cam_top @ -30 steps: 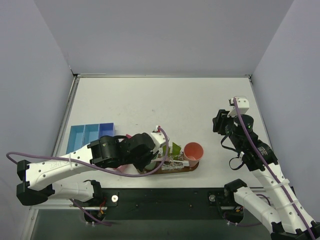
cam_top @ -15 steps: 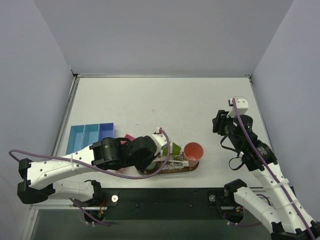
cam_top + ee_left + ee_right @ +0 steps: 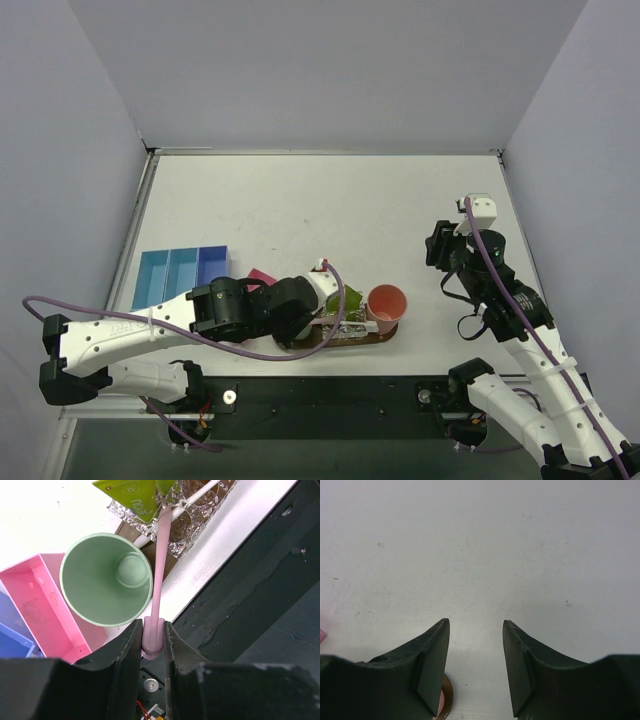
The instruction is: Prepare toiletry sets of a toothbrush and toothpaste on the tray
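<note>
- The left gripper (image 3: 152, 630) is clamped on the lower end of the pink toothbrush (image 3: 160, 565), at the bottom centre of the left wrist view.
- The toothbrush's long axis runs almost straight up that frame, leaning slightly right. Its far end points at the foil packets (image 3: 200, 505) along the top edge. Which end carries the bristles cannot be told.
- The shaft passes just right of the green cup (image 3: 106, 578), whose mouth faces the camera. Brown wood of the tray (image 3: 129, 529) shows above the cup, and the pink bin (image 3: 45, 605) lies at the left.
- From the top camera the left arm hides the toothbrush. That view shows part of the tray at lower centre, a salmon cup (image 3: 387, 302) on its right end, and the blue bin (image 3: 180, 268) at centre left.
- The right gripper (image 3: 475, 625) is spread open, holding nothing, over the bare white table (image 3: 480, 545). It sits at the right of the top view, well apart from the tray.
</note>
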Motion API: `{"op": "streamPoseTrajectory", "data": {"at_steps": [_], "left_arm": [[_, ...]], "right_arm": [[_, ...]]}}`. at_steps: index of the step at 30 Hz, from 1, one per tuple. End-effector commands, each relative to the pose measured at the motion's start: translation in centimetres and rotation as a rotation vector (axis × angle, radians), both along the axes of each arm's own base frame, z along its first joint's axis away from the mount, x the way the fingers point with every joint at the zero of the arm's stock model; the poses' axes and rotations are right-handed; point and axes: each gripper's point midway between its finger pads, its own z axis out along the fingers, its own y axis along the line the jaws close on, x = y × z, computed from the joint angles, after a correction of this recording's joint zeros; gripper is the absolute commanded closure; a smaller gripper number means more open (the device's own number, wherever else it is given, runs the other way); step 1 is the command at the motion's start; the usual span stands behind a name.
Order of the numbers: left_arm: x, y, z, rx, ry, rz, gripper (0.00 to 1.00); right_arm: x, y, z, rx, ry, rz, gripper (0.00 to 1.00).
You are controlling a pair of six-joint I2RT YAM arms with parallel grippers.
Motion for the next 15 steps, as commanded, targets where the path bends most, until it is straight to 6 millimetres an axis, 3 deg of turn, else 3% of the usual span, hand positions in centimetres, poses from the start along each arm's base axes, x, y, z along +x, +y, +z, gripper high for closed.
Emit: {"op": "streamPoseTrajectory", "data": {"at_steps": [1, 15], "left_arm": [[0.60, -0.99, 0.48, -0.036, -0.039, 0.029, 1.00], [1.48, -1.21, 0.24, -0.039, -0.081, 0.069, 1.00]], "right_arm": [[0.41, -0.40, 0.59, 0.002, -0.033, -0.023, 0.58], [0.35, -0.51, 0.36, 0.001, -0.028, -0.026, 0.58]]}}
